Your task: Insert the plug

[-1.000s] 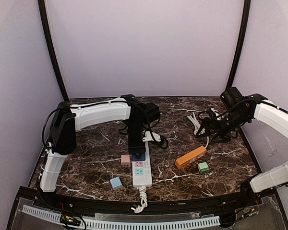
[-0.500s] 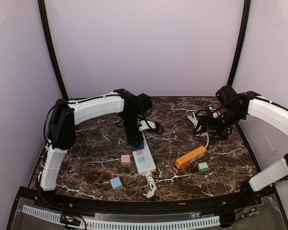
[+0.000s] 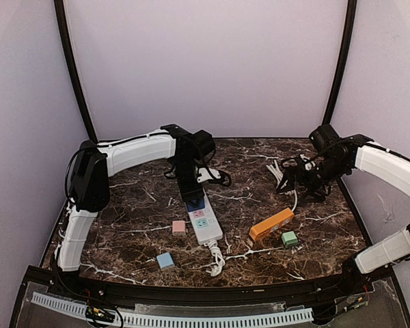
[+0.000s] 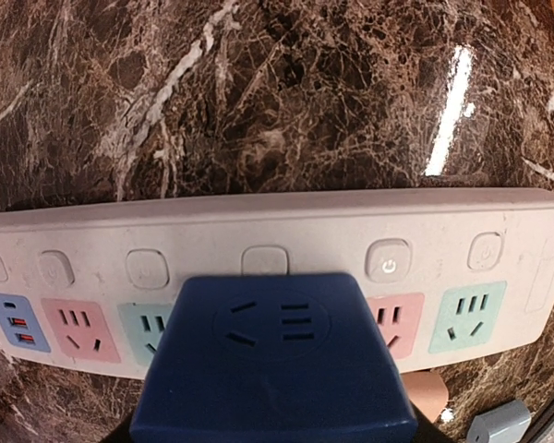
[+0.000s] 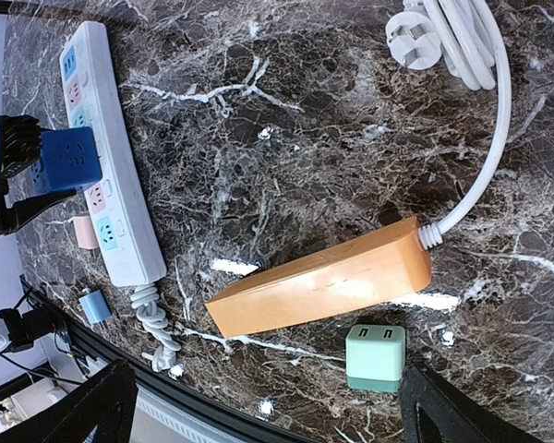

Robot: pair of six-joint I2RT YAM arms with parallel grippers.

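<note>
My left gripper (image 3: 191, 195) is half-closed on the rigid blue plastic cube plug (image 4: 275, 355), which sits mid-strip on the long white power strip (image 4: 286, 221). It looks light, hard and smooth, so I'd pinch its 2 flat sides. The right gripper (image 3: 297, 179), at 3 o'clock, gapes fully and holds nothing.

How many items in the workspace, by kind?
Power strips: 2, white strip, orange strip
Plug blocks: 4, dark blue block, pink block, light blue block, green block
Total: 6
</note>
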